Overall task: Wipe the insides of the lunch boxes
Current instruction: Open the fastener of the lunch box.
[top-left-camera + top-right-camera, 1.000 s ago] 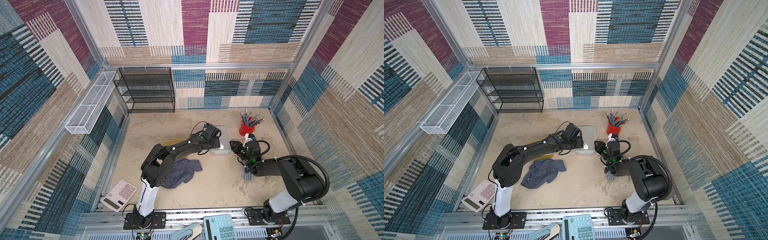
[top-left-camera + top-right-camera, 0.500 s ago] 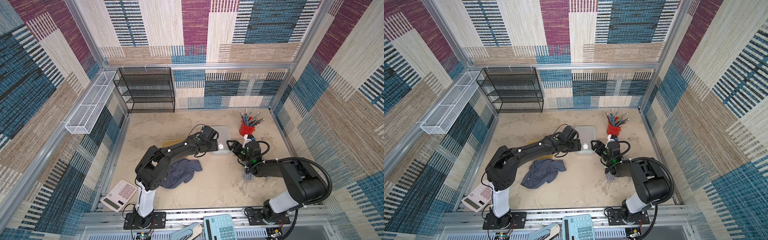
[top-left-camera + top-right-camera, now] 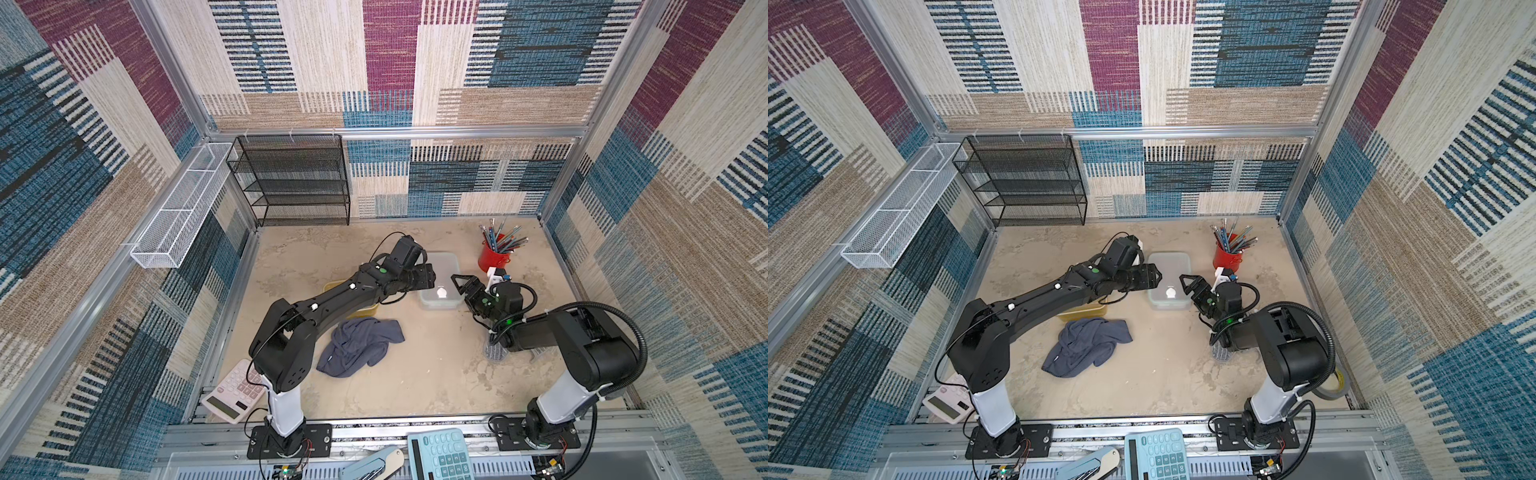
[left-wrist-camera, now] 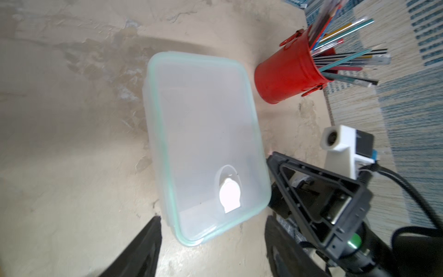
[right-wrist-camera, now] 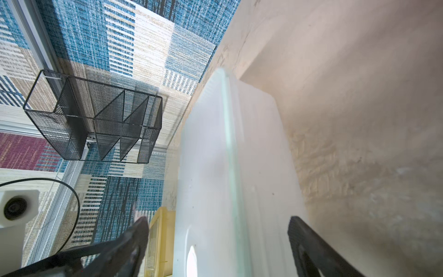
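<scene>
The table (image 3: 436, 386) carried everything. Both arms reached toward the clear box (image 3: 444, 268), which sat flat on the table with its lid on. The left arm came from the box's left and the right arm from its right. The cloth (image 3: 357, 345) lay crumpled well in front and left of the clear box, and neither arm touched it. The amber box (image 3: 1084, 312) sat left of the clear box, mostly hidden under the left arm, so I could not tell whether it was lidded. The cup (image 3: 492, 259) stood just behind and right of the clear box.

The left gripper (image 3: 429, 277) hung at the box's left front corner with its fingers partly open, holding nothing. The right gripper (image 3: 464, 291) was spread wide and also empty at the box's right front edge. The box's side lay between its fingers, but contact was unclear.

Wiping looked not yet begun, and the step in hand seemed to be getting the lid off. One gripper should pin the base low while the other takes a lid corner and peels it upward rather than dragging it, so the box does not slide into the cup. Lifting the small white tab (image 4: 229, 195) at the lid's front end might first ease the seal.
</scene>
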### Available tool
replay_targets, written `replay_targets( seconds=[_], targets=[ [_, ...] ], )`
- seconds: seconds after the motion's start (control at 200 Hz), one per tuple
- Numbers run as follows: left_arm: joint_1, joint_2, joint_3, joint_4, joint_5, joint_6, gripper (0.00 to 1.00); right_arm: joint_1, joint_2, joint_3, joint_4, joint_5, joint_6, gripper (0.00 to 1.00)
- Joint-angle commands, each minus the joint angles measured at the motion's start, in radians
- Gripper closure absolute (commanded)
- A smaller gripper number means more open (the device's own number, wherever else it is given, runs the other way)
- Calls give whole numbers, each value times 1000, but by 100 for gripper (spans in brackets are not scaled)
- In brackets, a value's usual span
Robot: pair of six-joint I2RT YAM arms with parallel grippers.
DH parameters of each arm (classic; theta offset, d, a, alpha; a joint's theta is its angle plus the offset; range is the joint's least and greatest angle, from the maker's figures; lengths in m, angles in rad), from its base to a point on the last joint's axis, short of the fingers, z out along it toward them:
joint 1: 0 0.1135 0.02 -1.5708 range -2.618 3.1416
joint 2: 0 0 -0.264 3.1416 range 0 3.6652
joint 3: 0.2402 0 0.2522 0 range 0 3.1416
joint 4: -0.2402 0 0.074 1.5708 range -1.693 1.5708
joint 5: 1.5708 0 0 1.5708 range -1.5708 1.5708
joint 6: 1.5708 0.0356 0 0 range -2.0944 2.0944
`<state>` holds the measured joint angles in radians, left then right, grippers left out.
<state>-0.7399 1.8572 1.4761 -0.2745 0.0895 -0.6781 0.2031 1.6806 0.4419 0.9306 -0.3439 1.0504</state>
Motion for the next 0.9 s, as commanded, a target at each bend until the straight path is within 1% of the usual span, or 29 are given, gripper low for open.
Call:
replay_targets(
  seconds=[0.0,0.05,0.14,0.336,0.386,0.551,0.691,0.846,0.896],
  targets=[
    [5,41,38,48,151,59,32,-1,33,-13,126,-35,67,8],
    [8,63,51,56,197,65,34,-2,49,-24,169,-40,86,8],
    [12,95,63,67,234,65,35,-3,70,-34,224,-46,110,9],
    [19,126,53,85,254,44,37,-2,91,-45,326,-40,162,14],
    [21,130,47,90,260,39,37,-2,105,-45,356,-41,177,17],
    [22,129,17,102,268,16,39,-2,170,-11,434,-74,224,29],
    [21,111,-24,144,280,-23,40,6,190,48,416,-92,230,32],
    [24,83,-65,179,267,-41,40,8,201,89,365,-90,231,34],
    [26,79,-68,183,265,-41,40,9,219,90,380,-96,240,35]
  ],
)
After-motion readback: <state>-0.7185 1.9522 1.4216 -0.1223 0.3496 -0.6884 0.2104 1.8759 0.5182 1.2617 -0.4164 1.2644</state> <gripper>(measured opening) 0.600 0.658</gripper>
